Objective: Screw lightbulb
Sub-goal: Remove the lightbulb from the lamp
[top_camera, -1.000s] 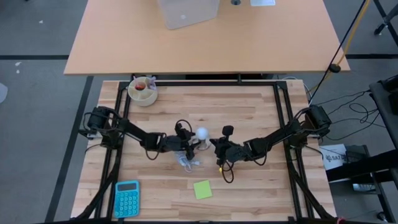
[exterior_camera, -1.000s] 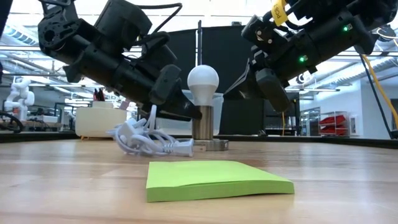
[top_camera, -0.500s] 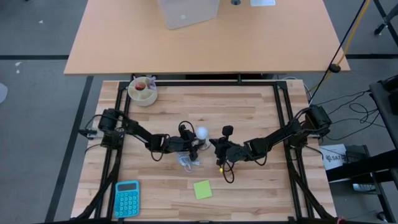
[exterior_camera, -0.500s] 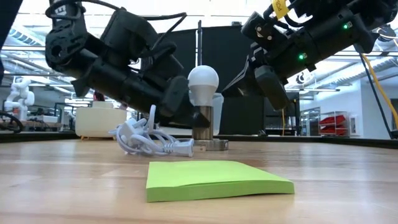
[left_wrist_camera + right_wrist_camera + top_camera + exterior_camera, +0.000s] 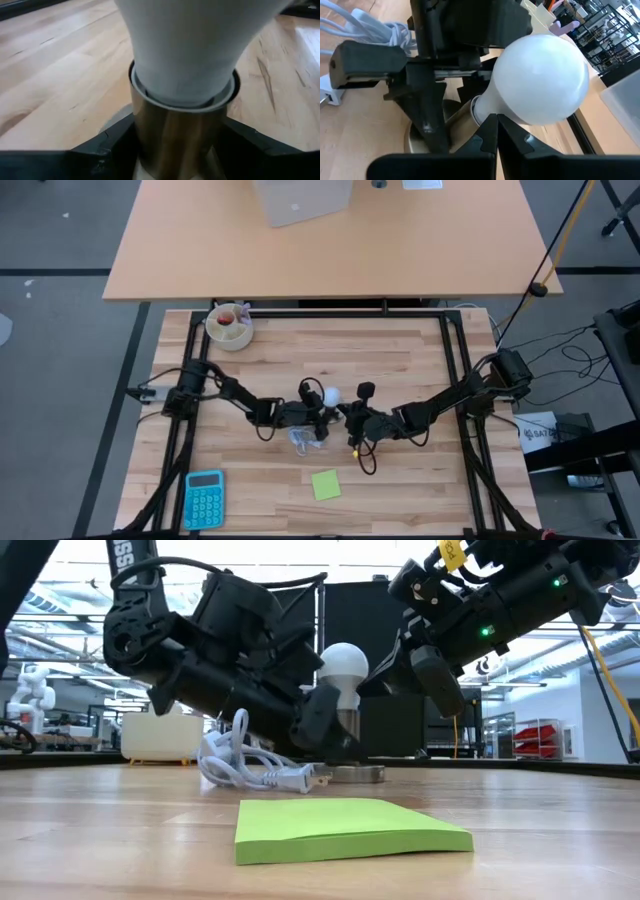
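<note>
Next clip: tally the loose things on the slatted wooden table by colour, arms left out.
White: 2, bulb and cable
Metallic: 1, socket
Green: 1, notepad
Blue: 1, calculator
Cream: 1, bowl
Total: 6

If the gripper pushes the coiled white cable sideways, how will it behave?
The coiled white cable lies in loose loops on the table, so it is probably floppy and would deform rather than slide as one piece. Its plug sticks out, so it may drag behind. It lies beside the socket, so loops might catch there.
</note>
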`<action>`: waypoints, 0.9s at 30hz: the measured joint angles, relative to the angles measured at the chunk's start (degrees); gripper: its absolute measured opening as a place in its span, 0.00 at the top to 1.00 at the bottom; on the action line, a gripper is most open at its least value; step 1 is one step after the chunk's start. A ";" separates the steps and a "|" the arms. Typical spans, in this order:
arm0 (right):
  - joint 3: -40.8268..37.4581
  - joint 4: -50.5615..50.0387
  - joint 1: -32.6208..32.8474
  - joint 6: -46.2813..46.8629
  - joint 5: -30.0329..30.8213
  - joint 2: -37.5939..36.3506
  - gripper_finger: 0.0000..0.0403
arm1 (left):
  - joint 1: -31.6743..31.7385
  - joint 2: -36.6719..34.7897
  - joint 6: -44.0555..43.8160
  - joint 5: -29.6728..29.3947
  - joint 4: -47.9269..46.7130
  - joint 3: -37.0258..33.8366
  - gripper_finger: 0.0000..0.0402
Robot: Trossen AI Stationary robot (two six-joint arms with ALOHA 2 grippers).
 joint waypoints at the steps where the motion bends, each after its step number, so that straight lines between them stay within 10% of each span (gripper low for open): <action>1: 0.00 0.00 0.00 0.00 0.01 0.00 1.00 | 0.02 0.08 0.07 -0.02 -0.02 0.05 0.44; 7: 0.00 -0.01 0.00 0.00 0.02 0.00 1.00 | 0.00 0.08 0.91 -1.70 -0.09 0.05 0.56; 27: 1.80 0.45 2.12 16.30 3.23 -0.74 0.97 | -1.01 0.70 -4.47 -9.74 -0.62 -0.04 0.54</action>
